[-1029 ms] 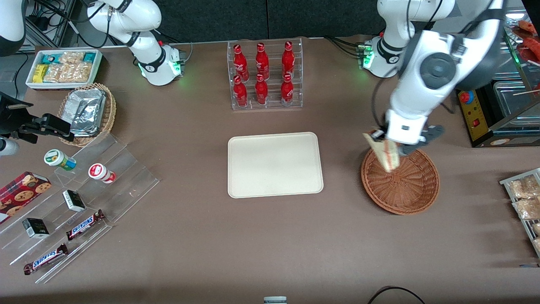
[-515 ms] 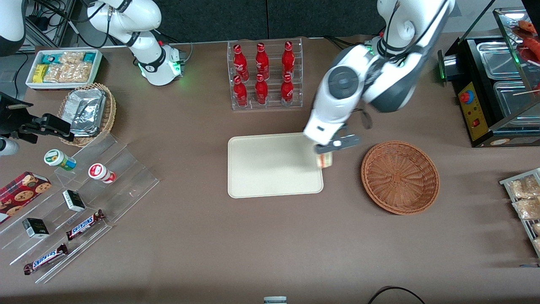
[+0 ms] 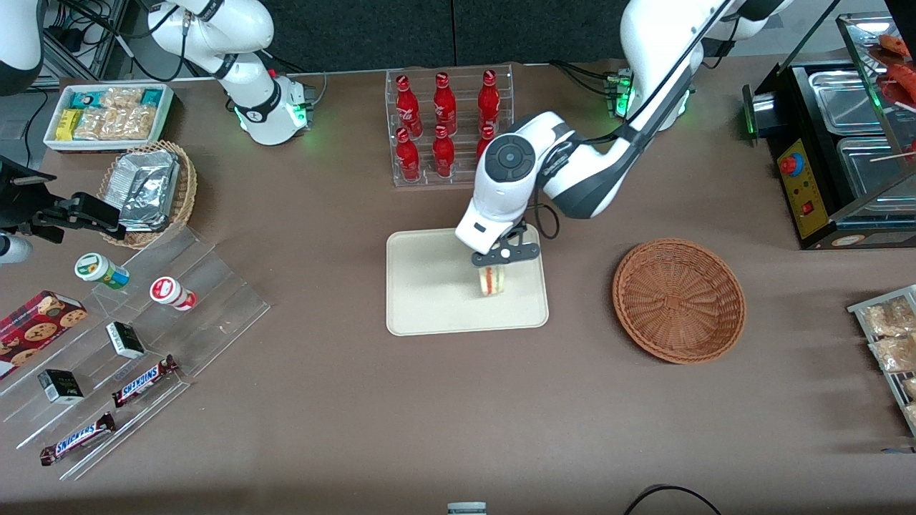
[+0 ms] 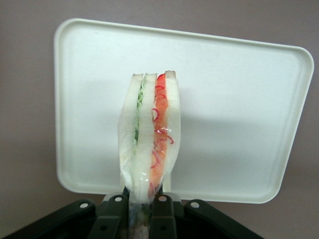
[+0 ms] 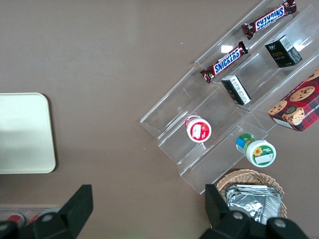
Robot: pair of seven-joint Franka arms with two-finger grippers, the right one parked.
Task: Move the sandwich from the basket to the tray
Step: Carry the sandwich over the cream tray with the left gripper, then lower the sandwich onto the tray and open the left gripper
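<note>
Front view, left arm's black two-finger gripper (image 3: 495, 262): over the flat cream-white rectangular tray (image 3: 429, 300), pinching the top of the triangular pale-bread sandwich (image 3: 491, 280).
Front view, sandwich: hangs upright above the tray's half toward the working arm's end of the table.
Front view, round reddish-brown wicker basket (image 3: 678, 300): beside the tray, well apart.
Left wrist view, gripper (image 4: 141, 215): fingers (image 4: 162, 217) pressed on the sandwich (image 4: 149, 144).
Left wrist view, sandwich: red and green filling stripes face the camera, tray (image 4: 239, 114) below.
Right wrist view, tray (image 5: 22, 133): two rounded corners on brown tabletop.

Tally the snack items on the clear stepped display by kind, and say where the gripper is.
Snickers bars: 2
Small black boxes: 2
Round cups: 2
Cookie box: 1
Total: 7
Gripper: over the tray, shut on the sandwich.
</note>
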